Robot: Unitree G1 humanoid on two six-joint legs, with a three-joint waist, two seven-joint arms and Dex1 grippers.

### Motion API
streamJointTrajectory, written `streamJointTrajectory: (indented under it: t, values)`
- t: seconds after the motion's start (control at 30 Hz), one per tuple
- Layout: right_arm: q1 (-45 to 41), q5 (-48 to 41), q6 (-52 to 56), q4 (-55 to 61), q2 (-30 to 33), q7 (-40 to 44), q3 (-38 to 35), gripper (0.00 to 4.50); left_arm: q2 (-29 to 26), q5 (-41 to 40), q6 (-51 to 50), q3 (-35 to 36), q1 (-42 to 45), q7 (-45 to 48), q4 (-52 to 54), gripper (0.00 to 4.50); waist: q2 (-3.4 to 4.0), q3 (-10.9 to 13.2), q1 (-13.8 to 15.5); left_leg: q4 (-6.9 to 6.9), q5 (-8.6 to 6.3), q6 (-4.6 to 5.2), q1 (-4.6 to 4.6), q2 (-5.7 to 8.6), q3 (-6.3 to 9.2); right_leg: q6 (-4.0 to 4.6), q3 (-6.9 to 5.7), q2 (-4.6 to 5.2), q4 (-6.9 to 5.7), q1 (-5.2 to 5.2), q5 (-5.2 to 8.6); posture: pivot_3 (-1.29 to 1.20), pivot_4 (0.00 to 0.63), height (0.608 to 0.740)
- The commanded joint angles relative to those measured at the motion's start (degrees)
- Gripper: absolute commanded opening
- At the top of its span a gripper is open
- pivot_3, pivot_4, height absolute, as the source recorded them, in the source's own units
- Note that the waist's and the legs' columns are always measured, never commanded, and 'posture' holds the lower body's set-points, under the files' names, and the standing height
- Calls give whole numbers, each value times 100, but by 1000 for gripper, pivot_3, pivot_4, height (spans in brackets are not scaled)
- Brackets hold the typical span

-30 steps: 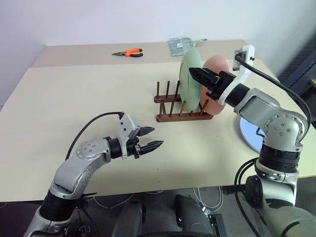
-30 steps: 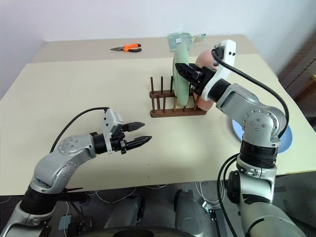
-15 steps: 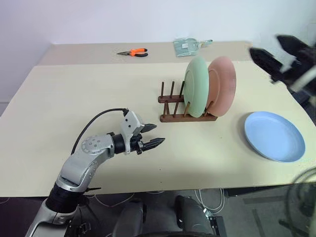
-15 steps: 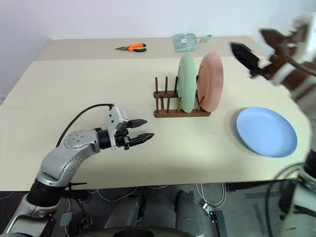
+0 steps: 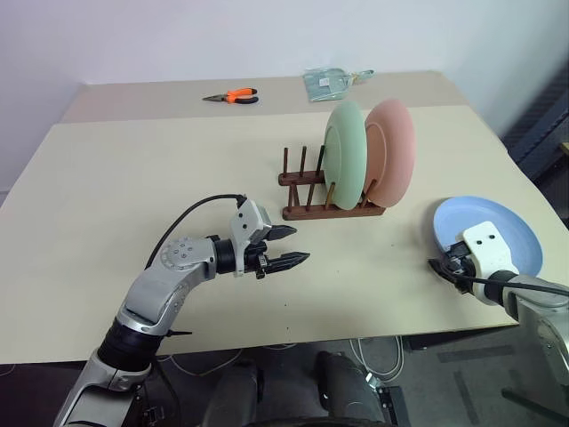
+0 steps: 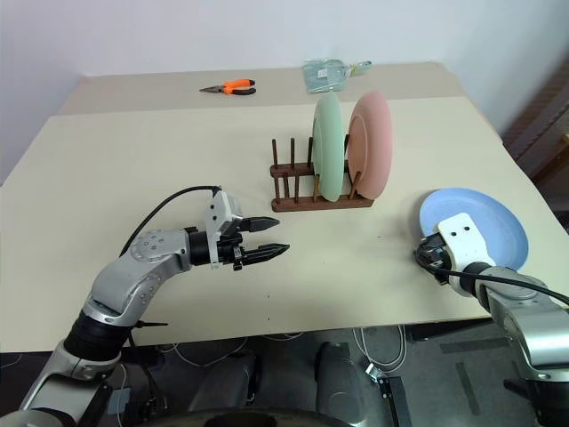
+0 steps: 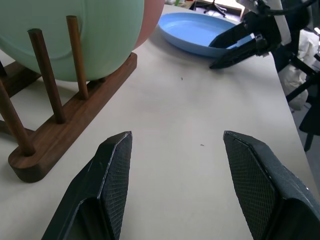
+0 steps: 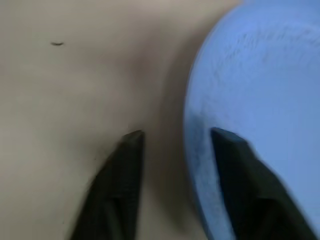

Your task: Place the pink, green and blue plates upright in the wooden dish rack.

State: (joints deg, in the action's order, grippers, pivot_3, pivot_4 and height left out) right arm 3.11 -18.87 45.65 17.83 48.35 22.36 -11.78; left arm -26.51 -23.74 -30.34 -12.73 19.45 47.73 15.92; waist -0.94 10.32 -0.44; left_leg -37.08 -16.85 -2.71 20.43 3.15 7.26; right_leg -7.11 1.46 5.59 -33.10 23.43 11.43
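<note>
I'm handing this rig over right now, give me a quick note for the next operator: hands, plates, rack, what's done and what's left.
Left hand: open, holding nothing, above the table in front of the rack.
Right hand: fingers apart, astride the near rim of the blue plate, not closed on it.
Done: green plate and pink plate stand upright side by side at the rack's right end.
Left: grip the blue plate, which lies flat on the table right of the rack, and stand it in a free slot to the left of the green one.

Blurred blue plate (image 8: 260,110), partly cropped
</note>
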Motion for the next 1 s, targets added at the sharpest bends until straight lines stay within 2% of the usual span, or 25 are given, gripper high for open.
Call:
streamJointTrajectory:
  t: [0.03,0.17,0.33,0.4,0.5,0.6,0.7,0.8,0.87,1.0]
  values:
    - [-191,495,-341,-355,123,-35,106,88,-16,66,154,65,-41,-11,124,2994,-2,-2,-2,0,0,0,-1,0,0,0,0,0,0,-1,0,0,150,740]
    - [-694,949,-1044,-510,256,-105,-52,33,-43,68,150,126,-143,-48,199,2994,-7,2,-11,-3,0,0,-5,0,1,-1,0,0,-1,-5,0,0,150,740]
    - [-2255,963,-1826,-606,117,-421,-549,33,-103,66,169,170,-219,-32,211,2994,27,20,-56,0,0,0,-3,-1,-6,0,3,0,-4,4,-3,0,150,740]
    - [-3311,149,-1665,-373,-226,-310,-801,33,-138,113,206,202,-229,-42,168,2994,18,23,-31,7,0,0,-6,-3,4,-1,-3,-4,-7,3,-1,0,150,740]
    - [-5100,-1962,-740,69,-1012,-330,-1192,33,-194,136,238,308,-289,-97,145,2994,35,32,-71,8,1,0,-5,-6,9,16,-3,-8,-8,4,-16,0,150,740]
    - [-5855,-3463,95,299,-1647,-553,-1127,33,-232,139,251,402,-340,-130,146,2994,7,15,-9,11,0,1,-1,-8,34,12,-18,-11,-10,4,-23,0,150,740]
    - [-6152,-4553,463,347,-2579,-1292,-812,33,-274,97,194,558,-381,-219,197,2994,-11,5,-12,10,0,0,4,-6,57,24,-38,-6,-5,-2,-16,0,150,740]
    - [-6110,-5705,580,-27,-3596,-2540,-703,33,-340,112,146,659,-420,-306,267,2994,-6,8,-33,5,1,-1,4,1,56,28,-15,0,-8,4,-17,0,150,740]
    - [-5959,-5779,612,-130,-3976,-3093,-516,33,-382,109,110,708,-457,-343,350,2994,-3,10,-15,7,2,-2,5,2,56,28,-17,-2,-14,12,-17,0,150,740]
    - [-5549,-5795,671,-157,-4185,-3549,-196,33,-458,41,19,811,-526,-420,506,2994,-2,10,-27,15,2,-3,12,3,47,22,-22,-3,-16,21,-21,0,150,740]
